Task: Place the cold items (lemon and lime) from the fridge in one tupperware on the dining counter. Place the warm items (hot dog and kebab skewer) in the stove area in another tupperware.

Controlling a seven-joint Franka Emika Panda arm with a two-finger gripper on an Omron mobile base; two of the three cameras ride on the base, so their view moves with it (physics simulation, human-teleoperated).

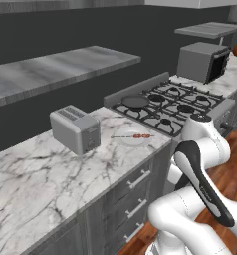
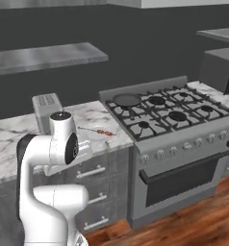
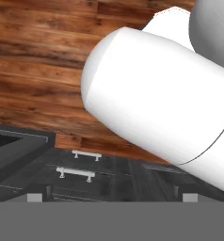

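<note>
Surveying from the base cameras, I find the marble worktop [image 1: 36,184] running along the wall to the stove [image 1: 173,107], which takes up its far end. My arm is folded low in front of the drawers, clear of the worktop, which I judge to be a travelling posture, not a reaching one. The gripper [image 3: 112,197] points down at the wood floor and the drawer fronts; its fingertips are barely distinguishable at the bottom of the hand view, but I take the jaws to stand at their widest with nothing between them.

On the far side of the stove sits a microwave [image 1: 202,61], door shut. A toaster [image 1: 75,129] stands near the back edge of the worktop, well apart from the stove. A dark pan [image 1: 135,102] rests on the rear burner nearest the worktop.

Between toaster and stove, close to the worktop's front edge and just beside the stove's side, lies a white plate [image 1: 132,138] carrying the kebab skewer [image 1: 135,136], laid flat across it, presumably set there as the warm item within easy reach from the front. I cannot make out a hot dog or any tupperware at this resolution.
</note>
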